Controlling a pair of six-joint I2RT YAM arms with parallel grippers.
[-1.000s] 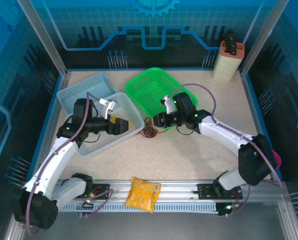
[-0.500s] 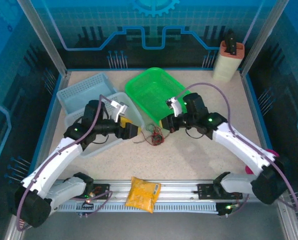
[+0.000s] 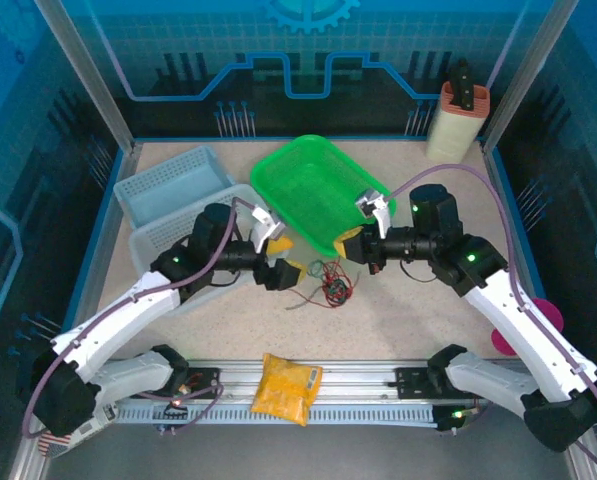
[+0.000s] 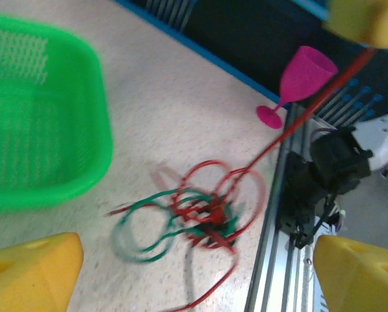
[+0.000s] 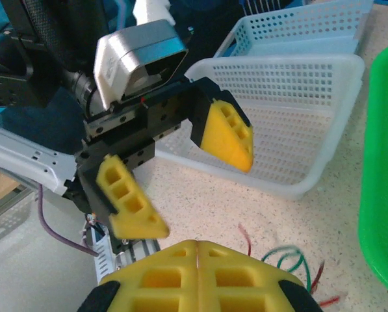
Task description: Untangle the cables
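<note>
The cables (image 3: pixel 328 286) lie as a tangle of red and green loops on the table between the two arms; in the left wrist view the tangle (image 4: pixel 200 218) is blurred. From it one red strand (image 4: pixel 310 104) runs taut up to my right gripper (image 4: pixel 362 19). My right gripper (image 3: pixel 347 246) sits just above and right of the tangle, its yellow fingers pressed together (image 5: pixel 197 250) on that strand. My left gripper (image 3: pixel 288 257) hovers left of the tangle, open, with nothing between its fingers (image 4: pixel 31 273). The right wrist view faces those spread jaws of the left gripper (image 5: pixel 181 172).
A green basket (image 3: pixel 313 185) stands behind the tangle. To its left are a white basket (image 3: pixel 158 245) and a blue-grey basket (image 3: pixel 168 180). A yellow packet (image 3: pixel 286 388) lies on the front rail. A pink goblet (image 4: pixel 301 81) stands by the right edge.
The right gripper closed and drew back to the right, dragging the tangle right and nearer. The left gripper left the white basket and followed toward the tangle.
</note>
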